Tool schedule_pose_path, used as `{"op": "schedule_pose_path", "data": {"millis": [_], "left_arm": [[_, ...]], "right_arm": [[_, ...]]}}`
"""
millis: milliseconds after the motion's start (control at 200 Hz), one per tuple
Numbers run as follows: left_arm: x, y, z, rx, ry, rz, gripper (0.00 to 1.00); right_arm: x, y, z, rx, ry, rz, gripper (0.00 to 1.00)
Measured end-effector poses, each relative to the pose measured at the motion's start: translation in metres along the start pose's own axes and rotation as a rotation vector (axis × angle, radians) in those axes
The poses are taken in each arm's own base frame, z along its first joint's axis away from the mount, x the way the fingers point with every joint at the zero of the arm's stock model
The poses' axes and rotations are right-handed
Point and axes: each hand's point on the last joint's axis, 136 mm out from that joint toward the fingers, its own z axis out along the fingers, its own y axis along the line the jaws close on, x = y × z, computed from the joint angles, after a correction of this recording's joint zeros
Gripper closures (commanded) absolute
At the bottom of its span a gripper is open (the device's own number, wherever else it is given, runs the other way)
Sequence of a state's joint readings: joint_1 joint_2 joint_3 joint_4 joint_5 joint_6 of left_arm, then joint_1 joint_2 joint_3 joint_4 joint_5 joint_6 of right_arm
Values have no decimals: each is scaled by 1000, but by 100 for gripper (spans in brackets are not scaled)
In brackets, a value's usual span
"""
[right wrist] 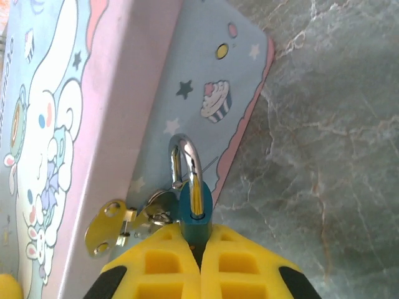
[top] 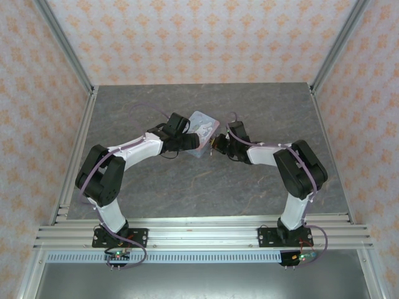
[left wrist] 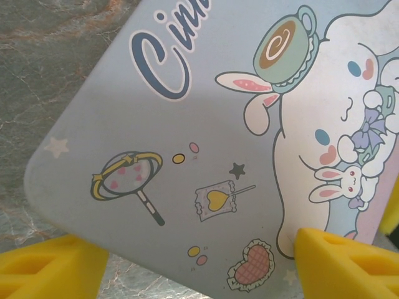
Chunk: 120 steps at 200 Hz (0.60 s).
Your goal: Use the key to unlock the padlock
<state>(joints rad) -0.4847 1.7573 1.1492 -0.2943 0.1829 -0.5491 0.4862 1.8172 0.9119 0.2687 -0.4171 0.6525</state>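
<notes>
The padlock [right wrist: 194, 221], a small teal body seen edge-on with a shiny metal shackle [right wrist: 190, 156], hangs at the tin's latch. My right gripper [right wrist: 199, 244] is shut just below its body. The shackle loops by the silver staple beside a brass hasp [right wrist: 103, 233] on the tin's side. I can make out no key; it is hidden or out of view. My left gripper [left wrist: 190, 242] is open, and its yellow fingers [left wrist: 340, 265] stand on either side of the pale blue cartoon tin [left wrist: 206, 124], close over its lid. From above, both grippers [top: 187, 142] [top: 217, 144] meet at the tin [top: 202, 126].
The tin lies tilted on the grey marbled table [top: 262, 112], mid-table toward the back. Aluminium frame posts [top: 65, 56] and patterned walls close in the sides and rear. Bare tabletop [right wrist: 324, 156] lies right of the padlock.
</notes>
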Motion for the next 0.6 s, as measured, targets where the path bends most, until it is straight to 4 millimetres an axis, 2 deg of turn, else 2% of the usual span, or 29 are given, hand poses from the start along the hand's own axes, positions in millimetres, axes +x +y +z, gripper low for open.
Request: {"op": "schedule_pose_path", "data": {"millis": [365, 470, 601], "left_arm": [[0, 0, 0, 0, 1, 0, 23], [0, 0, 0, 0, 1, 0, 23], [1, -1, 0, 4, 3, 0, 19]], "right_arm": [[-14, -17, -3, 29, -29, -5, 100], [-11, -26, -11, 41, -30, 7, 100], [5, -40, -23, 60, -13, 14, 100]]}}
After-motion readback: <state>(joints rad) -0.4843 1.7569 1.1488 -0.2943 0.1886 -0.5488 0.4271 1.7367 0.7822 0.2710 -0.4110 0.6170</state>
